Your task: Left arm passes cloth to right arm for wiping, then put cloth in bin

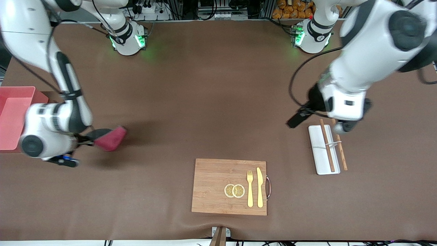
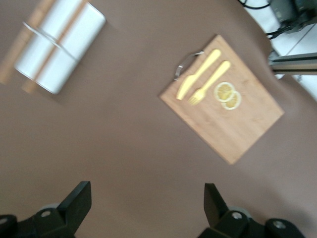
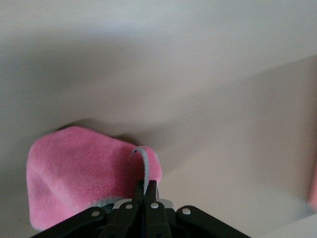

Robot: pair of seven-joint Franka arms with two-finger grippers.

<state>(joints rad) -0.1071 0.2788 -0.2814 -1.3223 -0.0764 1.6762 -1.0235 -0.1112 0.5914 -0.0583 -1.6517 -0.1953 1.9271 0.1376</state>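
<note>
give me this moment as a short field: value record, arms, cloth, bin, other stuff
right gripper: shut on the cloth, low over the table toward the right arm's end
cloth grip: fingers pinch one edge, seen closed in the right wrist view
left gripper: open, holds nothing, high over bare table
bin: pink, at the right arm's end of the table, no cloth seen in it
white tray: chopsticks on it
cutting board: nearer the front camera, bears fork, knife, two lemon slices
</note>
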